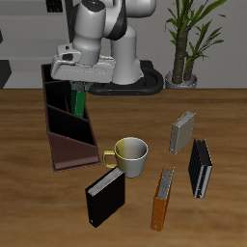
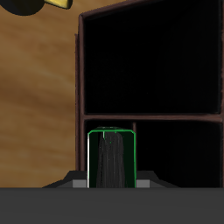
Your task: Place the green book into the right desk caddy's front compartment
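My gripper (image 1: 76,85) is shut on the green book (image 1: 77,100) and holds it upright, its lower end down in the right desk caddy (image 1: 69,150). The caddy is a long dark maroon tray with dividers. The book is in the right-hand slot of the middle section. In the wrist view the green book (image 2: 111,156) stands on edge between my fingers, with the gripper (image 2: 111,180) closed around it. The caddy's divider (image 2: 149,116) and dark sections lie above and to the right of it. How deep the book reaches is hidden.
A cream mug (image 1: 128,156) stands beside the caddy's near end. A glossy black book (image 1: 104,198) and an orange book (image 1: 164,199) stand near the table's front edge. Another black book (image 1: 200,167) and a grey book (image 1: 182,133) stand farther off. A potted plant (image 1: 183,43) stands behind.
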Available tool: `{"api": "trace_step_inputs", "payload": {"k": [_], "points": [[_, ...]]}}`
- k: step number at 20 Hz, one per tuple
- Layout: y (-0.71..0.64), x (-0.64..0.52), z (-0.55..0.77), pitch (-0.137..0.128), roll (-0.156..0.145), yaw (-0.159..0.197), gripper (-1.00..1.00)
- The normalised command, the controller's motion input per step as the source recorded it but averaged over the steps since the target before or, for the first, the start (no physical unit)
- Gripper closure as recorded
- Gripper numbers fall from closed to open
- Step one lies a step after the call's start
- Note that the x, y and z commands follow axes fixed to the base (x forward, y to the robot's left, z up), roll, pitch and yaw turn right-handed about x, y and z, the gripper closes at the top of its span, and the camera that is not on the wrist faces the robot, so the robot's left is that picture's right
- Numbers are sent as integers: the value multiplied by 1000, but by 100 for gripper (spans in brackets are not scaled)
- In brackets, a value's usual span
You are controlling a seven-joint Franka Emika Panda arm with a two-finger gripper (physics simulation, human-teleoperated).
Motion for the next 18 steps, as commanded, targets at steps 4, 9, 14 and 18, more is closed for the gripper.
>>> {"api": "trace_step_inputs", "payload": {"k": [4,9,14,18], "points": [[-66,53,-111,50,5,-42,-100],[-46,8,-12,20,-14,-22,-100],[17,16,74,-4,6,6,-100],[142,-11,246,-29,40,0,-100]]}}
